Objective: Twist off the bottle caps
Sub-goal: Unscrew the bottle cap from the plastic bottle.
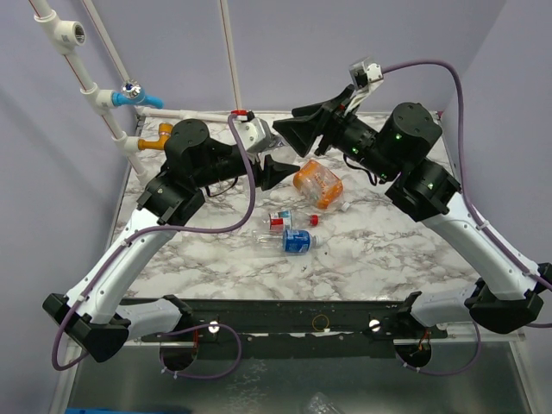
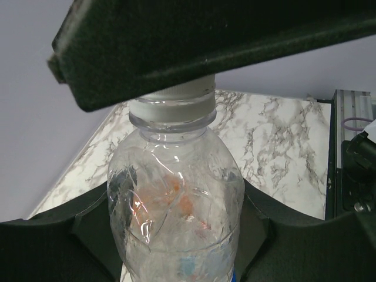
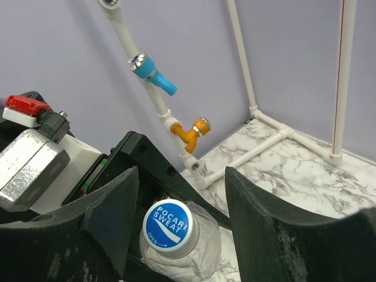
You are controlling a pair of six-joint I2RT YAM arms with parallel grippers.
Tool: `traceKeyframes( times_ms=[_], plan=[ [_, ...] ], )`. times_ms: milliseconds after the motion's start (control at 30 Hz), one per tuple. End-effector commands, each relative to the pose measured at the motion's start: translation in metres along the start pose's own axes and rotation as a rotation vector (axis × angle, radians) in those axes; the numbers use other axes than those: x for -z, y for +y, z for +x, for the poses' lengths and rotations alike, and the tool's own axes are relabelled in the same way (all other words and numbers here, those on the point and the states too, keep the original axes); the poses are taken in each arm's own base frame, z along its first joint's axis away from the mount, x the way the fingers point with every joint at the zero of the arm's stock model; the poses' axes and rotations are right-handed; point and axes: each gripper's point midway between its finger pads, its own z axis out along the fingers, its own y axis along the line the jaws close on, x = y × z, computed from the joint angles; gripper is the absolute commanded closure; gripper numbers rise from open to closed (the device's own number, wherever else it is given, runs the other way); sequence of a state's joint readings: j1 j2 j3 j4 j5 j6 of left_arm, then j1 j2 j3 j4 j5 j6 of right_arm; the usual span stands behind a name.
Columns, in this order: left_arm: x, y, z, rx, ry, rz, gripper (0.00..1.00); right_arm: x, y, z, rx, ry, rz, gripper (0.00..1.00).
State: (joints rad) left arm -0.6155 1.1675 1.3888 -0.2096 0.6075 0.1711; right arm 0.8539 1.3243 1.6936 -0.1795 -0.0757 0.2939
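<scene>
My left gripper (image 1: 278, 168) is shut on a clear bottle (image 2: 176, 200), which stands between its two black fingers (image 2: 53, 241). The bottle's blue-and-white cap (image 3: 168, 228) is on its neck, and its white side shows in the left wrist view (image 2: 176, 97). My right gripper (image 3: 182, 226) is open, with one finger on each side of the cap and not touching it. One right finger (image 2: 205, 41) hangs just over the cap. On the table lie the orange bottle (image 1: 317, 184), the red-labelled bottle (image 1: 278, 220) with its red cap (image 1: 313, 219) on, and the blue-labelled bottle (image 1: 293, 240).
A white pipe frame stands at the back left, carrying a blue valve (image 3: 154, 73) and an orange tap (image 3: 192, 132). Both also show in the top view, the valve (image 1: 129, 95) above the tap (image 1: 155, 136). Purple walls close in the back and sides. The marble table (image 1: 388, 250) ends at a black rail in front.
</scene>
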Motion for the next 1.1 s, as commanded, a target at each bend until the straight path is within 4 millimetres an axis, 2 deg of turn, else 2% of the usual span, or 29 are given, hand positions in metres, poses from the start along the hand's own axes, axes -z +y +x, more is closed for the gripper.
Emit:
traceKeyframes(
  times_ms=[0,133,333,433,533,667,733,833,900,967,1067],
  plan=[
    [-0.001,0.008,-0.008,0.019,-0.026,-0.042,1.0,-0.004,0.005,0.005,-0.024,-0.001,-0.027,0.4],
    [-0.001,0.008,-0.011,0.031,-0.033,-0.044,1.0,-0.008,0.006,0.009,-0.03,0.009,-0.037,0.51],
    [0.0,0.003,-0.021,0.07,-0.059,-0.03,1.0,-0.009,0.004,0.01,-0.018,0.005,-0.034,0.88],
    [0.002,-0.009,-0.03,0.1,-0.079,0.029,1.0,-0.001,0.011,-0.001,0.017,-0.019,-0.066,0.99],
    [0.007,-0.037,-0.04,0.142,-0.096,0.183,1.0,0.014,0.037,-0.013,0.096,-0.034,-0.207,0.99],
    [0.028,-0.093,-0.047,0.219,-0.083,0.511,1.0,0.052,0.087,-0.017,0.196,-0.04,-0.506,0.99],
    [0.042,-0.113,-0.047,0.264,-0.061,0.64,1.0,0.076,0.111,-0.012,0.227,-0.019,-0.677,0.99],
    [0.054,-0.127,-0.049,0.317,-0.032,0.746,1.0,0.11,0.139,-0.001,0.238,0.034,-0.919,0.99],
    [0.057,-0.13,-0.052,0.331,-0.025,0.772,1.0,0.123,0.149,0.004,0.229,0.064,-1.025,1.0],
    [0.058,-0.13,-0.055,0.328,-0.028,0.779,1.0,0.126,0.151,0.006,0.222,0.071,-1.058,0.99],
    [0.06,-0.131,-0.059,0.318,-0.035,0.78,1.0,0.117,0.146,0.004,0.219,0.053,-1.001,0.99]
  ],
)
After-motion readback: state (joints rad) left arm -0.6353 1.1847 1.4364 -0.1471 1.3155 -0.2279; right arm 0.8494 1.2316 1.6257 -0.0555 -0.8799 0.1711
